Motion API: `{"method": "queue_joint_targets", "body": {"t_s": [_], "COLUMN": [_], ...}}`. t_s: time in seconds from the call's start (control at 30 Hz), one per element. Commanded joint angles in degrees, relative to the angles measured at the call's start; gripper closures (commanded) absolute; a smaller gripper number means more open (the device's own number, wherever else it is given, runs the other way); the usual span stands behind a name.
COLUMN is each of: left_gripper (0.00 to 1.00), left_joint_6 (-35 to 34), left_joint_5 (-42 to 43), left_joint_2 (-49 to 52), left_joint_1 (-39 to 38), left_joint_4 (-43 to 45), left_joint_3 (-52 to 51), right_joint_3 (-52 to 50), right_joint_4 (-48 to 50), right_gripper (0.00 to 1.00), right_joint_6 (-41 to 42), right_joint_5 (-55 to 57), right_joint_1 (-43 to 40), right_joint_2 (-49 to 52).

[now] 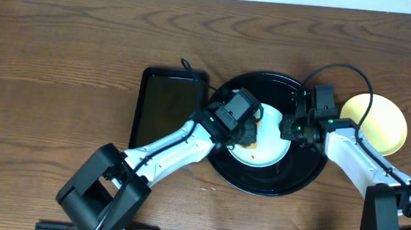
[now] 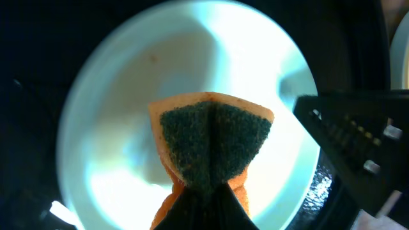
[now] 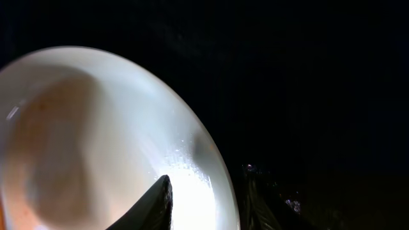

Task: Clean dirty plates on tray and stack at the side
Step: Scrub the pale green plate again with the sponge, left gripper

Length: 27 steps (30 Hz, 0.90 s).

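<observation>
A pale blue-mint plate (image 1: 267, 151) lies in the round black tray (image 1: 259, 182). My left gripper (image 1: 247, 130) is shut on an orange sponge with a dark green scrub face (image 2: 214, 137) and holds it over the plate (image 2: 121, 128). My right gripper (image 1: 291, 128) is at the plate's right rim, one finger inside the plate (image 3: 96, 121) and one outside, closing on the rim (image 3: 204, 204). A pale yellow plate (image 1: 381, 121) sits on the table to the right of the tray. A small orange smear shows on the plate near the sponge. I see no third plate.
A smaller rectangular black tray (image 1: 165, 108) lies just left of the round tray. The right arm's cables arch over the round tray's far right rim. The brown wooden table (image 1: 63, 60) extends far left and to the back.
</observation>
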Motion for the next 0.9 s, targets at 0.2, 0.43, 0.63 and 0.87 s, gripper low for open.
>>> {"method": "queue_joint_targets", "body": {"t_s": [0.2,0.43,0.63,0.87], "left_gripper": [0.92,0.92,0.92,0.92], "left_joint_6": [-12.22,-14.88,-14.86,-11.63], "left_joint_5": [-0.2,-0.17,-0.17,-4.59], "left_joint_2": [2.73,3.58,4.98,7.43], "left_joint_1": [-2.71,-4.13,-5.55,-5.6], "left_joint_4": [1.42,2.67,3.23,3.13], "left_joint_3": [-0.31,-0.31,-0.31,-0.31], "right_joint_3": [-5.46,-6.38,-6.38,-6.38], "right_joint_4": [5.03,5.16,5.16,4.94], "right_gripper": [0.84,0.99,0.99,0.99], "right_joint_6": [-0.07,1.57,1.57,1.57], "right_joint_5": [2.27,1.77,1.55,1.4], "right_joint_1": [-0.13,-0.07,-0.02,-0.02], "right_joint_2": [0.26,0.26,0.26,0.26]}}
